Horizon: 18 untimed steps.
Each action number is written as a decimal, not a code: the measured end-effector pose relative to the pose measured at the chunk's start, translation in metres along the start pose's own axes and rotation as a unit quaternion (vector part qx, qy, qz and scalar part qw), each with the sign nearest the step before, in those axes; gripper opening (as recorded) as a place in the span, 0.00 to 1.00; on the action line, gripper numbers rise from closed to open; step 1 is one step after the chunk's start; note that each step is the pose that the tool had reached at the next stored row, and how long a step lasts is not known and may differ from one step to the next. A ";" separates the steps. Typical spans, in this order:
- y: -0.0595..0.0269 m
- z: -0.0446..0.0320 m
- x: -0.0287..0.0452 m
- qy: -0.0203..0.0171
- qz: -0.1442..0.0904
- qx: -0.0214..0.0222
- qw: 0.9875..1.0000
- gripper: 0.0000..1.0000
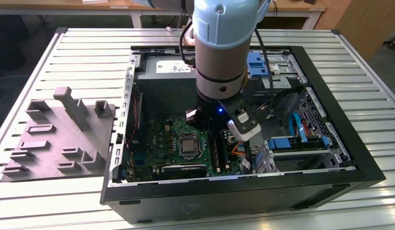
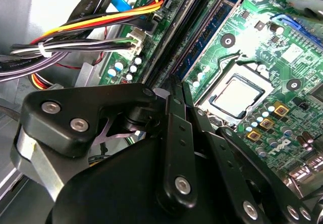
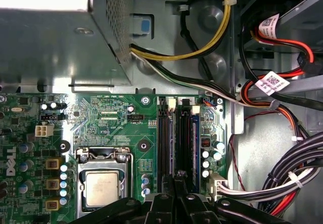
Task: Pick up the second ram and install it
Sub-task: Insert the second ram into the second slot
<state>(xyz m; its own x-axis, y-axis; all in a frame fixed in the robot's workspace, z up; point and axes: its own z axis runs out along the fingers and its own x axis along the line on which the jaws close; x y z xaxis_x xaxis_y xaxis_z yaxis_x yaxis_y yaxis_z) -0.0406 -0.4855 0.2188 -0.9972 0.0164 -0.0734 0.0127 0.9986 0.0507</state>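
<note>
Second ram (image 3: 172, 133): upright in socket just beyond fingers (image 3: 170, 186), drawn together. Risk: uneven press, leaving one end unseated.

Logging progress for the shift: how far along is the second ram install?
Done: the gripper is down inside the case, right over the slots. In hand: a blue ram stands in a slot beside its tip. Left: I cannot tell whether that ram is fully seated or released.

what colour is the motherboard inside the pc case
Green, with black socket strips running across it. The motherboard shows best in the first wrist view.
</note>
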 end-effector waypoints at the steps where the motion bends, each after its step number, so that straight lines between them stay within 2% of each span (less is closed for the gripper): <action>1: 0.0000 0.0003 0.0000 0.000 0.000 0.000 1.000 0.12; 18: -0.0003 0.0042 0.0005 0.000 0.000 0.000 1.000 0.12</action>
<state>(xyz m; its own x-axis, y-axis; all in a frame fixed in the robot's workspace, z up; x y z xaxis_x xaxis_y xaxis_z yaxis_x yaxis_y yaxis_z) -0.0408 -0.4856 0.2146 -0.9972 0.0164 -0.0733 0.0127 0.9986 0.0504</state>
